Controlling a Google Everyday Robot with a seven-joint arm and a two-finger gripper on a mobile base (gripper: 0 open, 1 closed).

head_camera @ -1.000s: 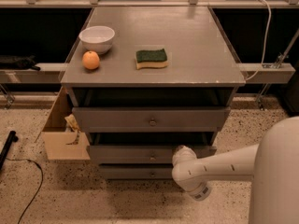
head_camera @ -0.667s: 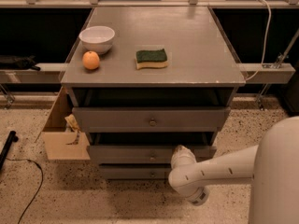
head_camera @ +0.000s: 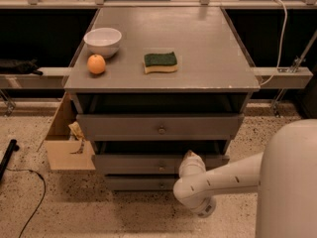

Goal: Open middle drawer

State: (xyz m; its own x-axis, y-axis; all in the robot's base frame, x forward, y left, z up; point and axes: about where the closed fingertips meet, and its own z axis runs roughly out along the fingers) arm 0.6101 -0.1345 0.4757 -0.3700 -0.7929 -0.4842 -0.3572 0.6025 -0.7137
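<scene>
The claw sits at the top edge of the middle drawer, whose round knob lies just to its left. Whether the claw is wide or narrow, I cannot tell. Well above it, on the tabletop, rest a green sponge, an orange and a white bowl.

Tabletop: bowl at left rear, orange just in front of it, sponge to their right near the centre. Beneath, three drawers stacked: top drawer, middle drawer under it, bottom drawer lowest; a cardboard box sits on the floor against the cabinet's left side. Gripper at the middle drawer's upper edge, right of its knob, with the arm reaching in from the right.
</scene>
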